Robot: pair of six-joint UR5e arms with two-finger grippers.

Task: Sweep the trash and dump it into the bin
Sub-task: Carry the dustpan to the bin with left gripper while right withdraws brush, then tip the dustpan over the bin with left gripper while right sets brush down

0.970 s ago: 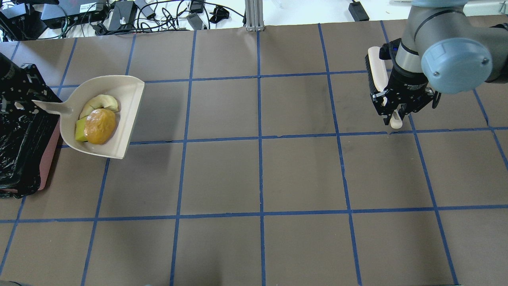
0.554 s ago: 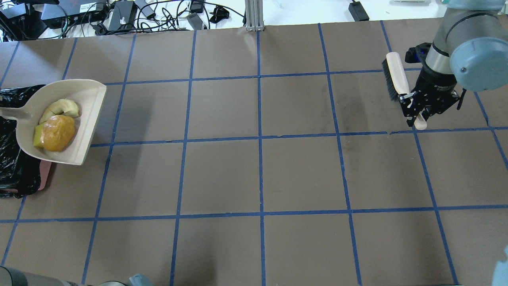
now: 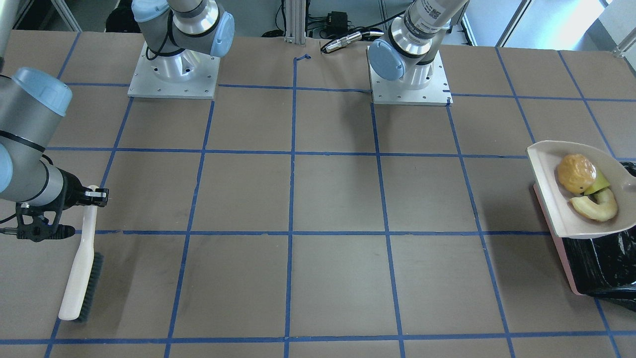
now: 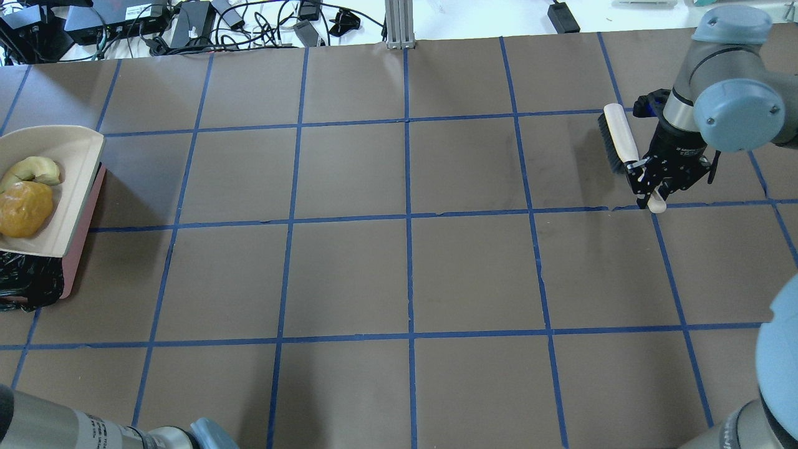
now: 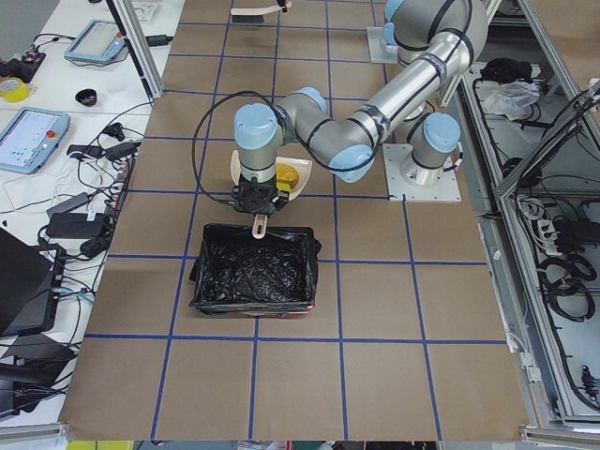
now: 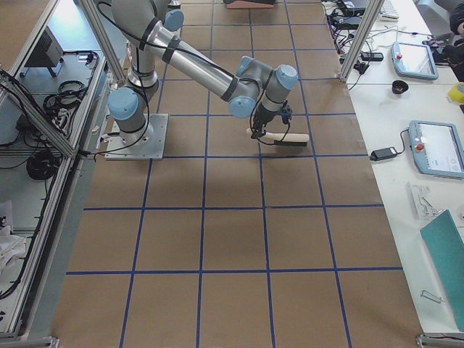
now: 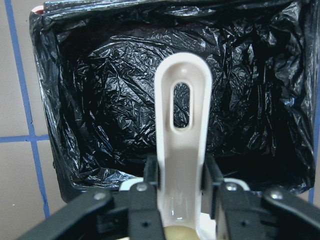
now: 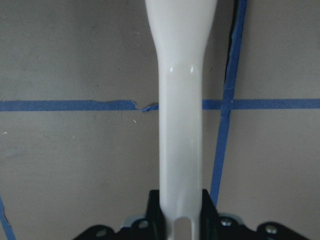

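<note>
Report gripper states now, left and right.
Left gripper: closed, holding the dustpan by its handle.
Right gripper: closed, holding the brush by its handle.

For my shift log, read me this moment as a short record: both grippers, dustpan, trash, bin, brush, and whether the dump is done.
left gripper: shut on dustpan handle, above the bin
right gripper: shut on brush handle
dustpan: held over the bin's inner edge, handle reaching over the bin
trash: three scraps, all in the dustpan
bin: black liner, no scraps visible inside
brush: at the far end from the bin
dump: not yet done
</note>
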